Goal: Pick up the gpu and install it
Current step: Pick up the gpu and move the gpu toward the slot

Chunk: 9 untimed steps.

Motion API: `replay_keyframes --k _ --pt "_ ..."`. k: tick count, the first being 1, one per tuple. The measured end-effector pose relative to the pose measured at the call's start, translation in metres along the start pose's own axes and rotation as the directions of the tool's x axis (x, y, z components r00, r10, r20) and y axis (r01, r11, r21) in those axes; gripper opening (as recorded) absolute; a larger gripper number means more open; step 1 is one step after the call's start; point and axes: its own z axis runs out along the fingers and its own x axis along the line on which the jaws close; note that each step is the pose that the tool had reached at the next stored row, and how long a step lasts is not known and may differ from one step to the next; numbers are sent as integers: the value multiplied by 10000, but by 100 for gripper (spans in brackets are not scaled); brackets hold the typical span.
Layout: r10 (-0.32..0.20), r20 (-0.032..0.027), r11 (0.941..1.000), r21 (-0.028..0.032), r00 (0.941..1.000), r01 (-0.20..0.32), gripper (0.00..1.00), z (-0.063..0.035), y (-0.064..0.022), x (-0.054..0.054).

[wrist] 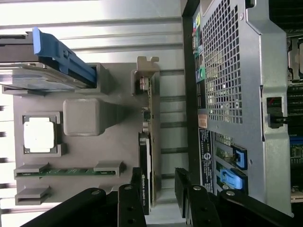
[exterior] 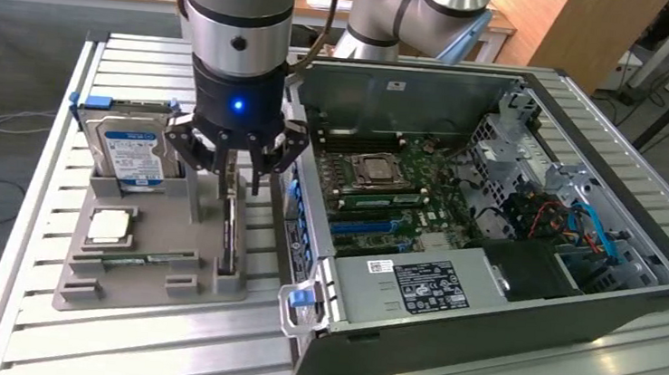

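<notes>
Grasping gpu point(exterior: 230, 228): on edge in tray point(exterior: 119, 291) slot, just beside case point(exterior: 466, 344), on surface point(exterior: 114, 350). Fingers point(wrist: 129, 208) wide, empty, either side of card's top edge (closer to one finger, judging by wrist view). Better centred first. Straight descent, clear of case wall. Grip on flat faces, not bracket. Vertical lift, no twist, lest board bind in slot.
</notes>
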Motion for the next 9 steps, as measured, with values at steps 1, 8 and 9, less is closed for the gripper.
replay_keyframes --k 1,8,9 --pt "0 -5 10000 0 10000 0 42 18 -2 0" --pt "1 -38 10000 3 10000 -1 42 129 -10 1" --pt "1 -38 10000 4 10000 -1 42 128 -10 1"
